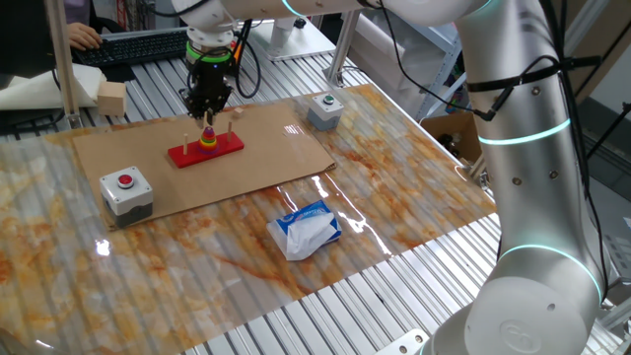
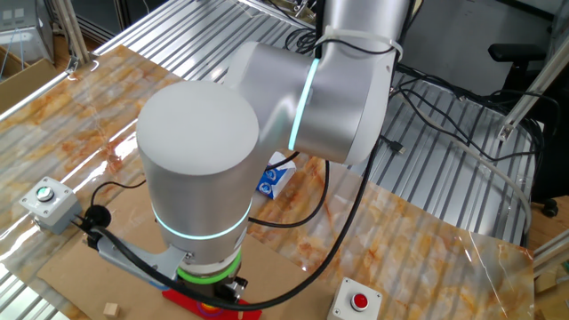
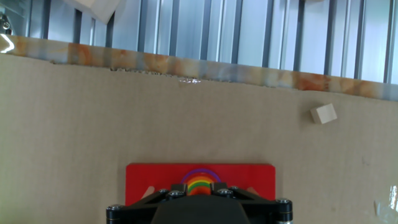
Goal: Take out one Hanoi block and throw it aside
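Cardboard on the table [image 1: 414, 197] carried the red base [image 1: 205, 150]; my end effector [image 1: 208, 110] hung over the ring stack [image 3: 199, 182], fingers' state unclear. Hanoi block not out yet, imo.

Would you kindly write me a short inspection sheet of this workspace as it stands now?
Surface: cardboard sheet lying on a marbled table.
Job's things: ring stack on the middle peg of the red base; the purple ring shows in the hand view.
Clutter: red-button box, green-button box, tissue pack, small wooden cube.
Gripper: gripper directly above the stack; open or shut cannot be told.
Cables: black cables trailing from the arm.
Surroundings: keyboard and a person's hand behind the table.
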`<state>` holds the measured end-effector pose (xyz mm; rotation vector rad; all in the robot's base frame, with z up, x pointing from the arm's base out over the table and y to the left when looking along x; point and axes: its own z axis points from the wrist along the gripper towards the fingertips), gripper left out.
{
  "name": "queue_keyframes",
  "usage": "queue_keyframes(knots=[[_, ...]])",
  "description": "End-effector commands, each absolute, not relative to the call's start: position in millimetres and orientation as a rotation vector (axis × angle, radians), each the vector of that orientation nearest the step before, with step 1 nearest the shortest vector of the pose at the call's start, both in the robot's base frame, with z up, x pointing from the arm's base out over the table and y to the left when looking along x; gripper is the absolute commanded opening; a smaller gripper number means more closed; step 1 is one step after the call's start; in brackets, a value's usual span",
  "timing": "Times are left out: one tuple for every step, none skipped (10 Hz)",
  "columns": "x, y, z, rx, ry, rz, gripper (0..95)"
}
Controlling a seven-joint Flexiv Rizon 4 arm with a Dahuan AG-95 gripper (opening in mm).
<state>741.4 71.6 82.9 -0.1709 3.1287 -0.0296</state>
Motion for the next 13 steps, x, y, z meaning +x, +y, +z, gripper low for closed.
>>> queue_keyframes(knots=[[741.3, 70.8, 81.9, -0.170, 3.129, -0.030, 19.0], [741.6, 70.0, 81.0, -0.170, 3.132, -0.030, 19.0], [741.9, 69.5, 80.3, -0.171, 3.134, -0.030, 19.0], [742.0, 69.0, 79.8, -0.171, 3.134, -0.029, 19.0], [742.1, 68.6, 78.9, -0.170, 3.135, -0.030, 19.0], [742.0, 68.6, 78.2, -0.169, 3.135, -0.030, 19.0], [741.6, 68.7, 77.8, -0.168, 3.136, -0.030, 19.0], [741.3, 68.9, 77.6, -0.169, 3.137, -0.029, 19.0], [740.6, 69.2, 77.2, -0.169, 3.137, -0.029, 19.0], [740.4, 69.3, 77.1, -0.169, 3.137, -0.029, 19.0], [740.0, 69.3, 77.1, -0.168, 3.137, -0.030, 19.0], [740.0, 69.3, 77.2, -0.169, 3.137, -0.029, 19.0], [739.9, 69.3, 77.1, -0.172, 3.137, -0.029, 0.0]])
